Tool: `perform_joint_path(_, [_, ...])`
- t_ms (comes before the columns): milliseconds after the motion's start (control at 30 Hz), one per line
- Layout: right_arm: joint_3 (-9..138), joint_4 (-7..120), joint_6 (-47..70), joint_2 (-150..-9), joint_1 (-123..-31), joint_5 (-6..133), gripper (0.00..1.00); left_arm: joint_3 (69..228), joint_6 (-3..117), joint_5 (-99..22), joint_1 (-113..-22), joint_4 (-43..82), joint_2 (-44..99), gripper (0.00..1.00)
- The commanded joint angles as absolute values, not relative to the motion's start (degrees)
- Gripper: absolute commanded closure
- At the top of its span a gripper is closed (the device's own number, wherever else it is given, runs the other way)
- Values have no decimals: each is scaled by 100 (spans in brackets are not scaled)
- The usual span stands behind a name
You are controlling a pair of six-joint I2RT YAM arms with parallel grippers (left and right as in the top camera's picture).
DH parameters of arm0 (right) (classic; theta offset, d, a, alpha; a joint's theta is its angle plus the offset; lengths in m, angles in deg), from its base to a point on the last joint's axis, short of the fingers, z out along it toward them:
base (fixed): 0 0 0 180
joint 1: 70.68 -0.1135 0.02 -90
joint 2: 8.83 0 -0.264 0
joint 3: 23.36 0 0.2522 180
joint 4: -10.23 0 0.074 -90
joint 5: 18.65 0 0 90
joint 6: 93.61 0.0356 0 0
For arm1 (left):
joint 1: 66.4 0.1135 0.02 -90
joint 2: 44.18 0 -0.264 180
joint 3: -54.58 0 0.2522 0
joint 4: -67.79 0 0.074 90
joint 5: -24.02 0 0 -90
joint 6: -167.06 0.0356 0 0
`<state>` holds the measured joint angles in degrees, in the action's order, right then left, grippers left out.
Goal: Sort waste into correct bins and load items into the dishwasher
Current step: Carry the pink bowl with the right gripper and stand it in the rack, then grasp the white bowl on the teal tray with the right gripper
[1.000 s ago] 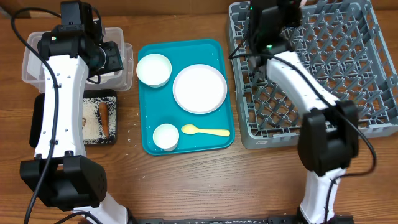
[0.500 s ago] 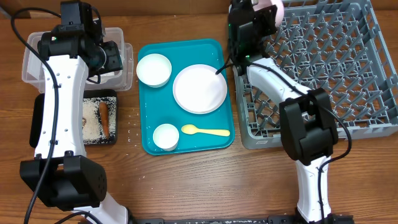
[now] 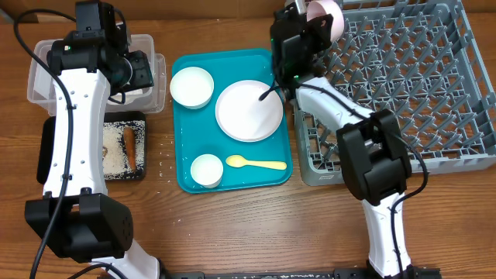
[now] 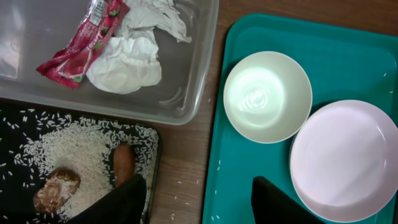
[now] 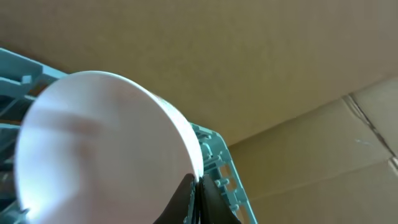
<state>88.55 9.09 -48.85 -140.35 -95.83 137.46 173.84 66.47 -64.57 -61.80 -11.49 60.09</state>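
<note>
Pink bowl point(image 5: 106, 149) pinched by its rim in the right gripper point(image 5: 196, 190) at the grey rack point(image 3: 403, 85) corner, left gripper point(image 4: 199, 200) part open

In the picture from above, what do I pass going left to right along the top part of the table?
Tub → big white bowl → plate → rack. The pink bowl overlaps the rack's corner, so I leave it out.
</note>
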Motion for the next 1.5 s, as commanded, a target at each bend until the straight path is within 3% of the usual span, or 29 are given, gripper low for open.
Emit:
perform_joint_path(0, [8905, 960, -4885, -14101, -9874, 14286, 96, 17421, 6618, -6510, -6191, -1118, 6033, 43])
perform_joint_path(67, [8905, 1051, -4882, -14101, -9981, 14334, 95, 17421, 6618, -6512, -6191, -1120, 6033, 43])
perform_joint_path(200, [8905, 1080, -4882, -14101, -10132, 14334, 80, 17421, 6633, -6516, -6191, -1118, 6033, 42])
perform_joint_path(367, [8905, 1032, -4585, -14099, -10191, 14336, 70, 17421, 6633, -6538, -6191, -1101, 6033, 41])
perform_joint_path(400, [8912, 973, -4404, -14096, -10191, 14406, 63, 17421, 6633, -6538, -6191, -1098, 6033, 41])
perform_joint_path(567, [8916, 101, -4430, -13828, -10236, 14670, 59, 17421, 6631, -6601, -6180, -1050, 6033, 40])
perform_joint_path(800, [8916, 245, -4251, -13327, -10822, 14098, 56, 17423, 6629, -6595, -5903, -1002, 6033, 39])
perform_joint_path(933, [8916, 1602, -3202, -13312, -11082, 13177, 51, 17423, 6629, -6595, -5645, -1044, 6033, 39])
perform_joint_path(1067, [8949, 3790, -1195, -13183, -11281, 11258, 35, 17423, 6631, -6488, -5332, -1118, 6033, 39])
perform_joint_path(1200, [9196, 4857, -150, -12979, -11327, 9049, 40, 17423, 6679, -6492, -5212, -1160, 6033, 39])
perform_joint_path(1333, [9325, 5150, 1377, -12861, -11257, 7396, 40, 17421, 6743, -6492, -5210, -1199, 6033, 39])
perform_joint_path(1467, [9347, 5008, 2068, -12859, -11227, 6596, 42, 17421, 6743, -6490, -5221, -1230, 6033, 38])
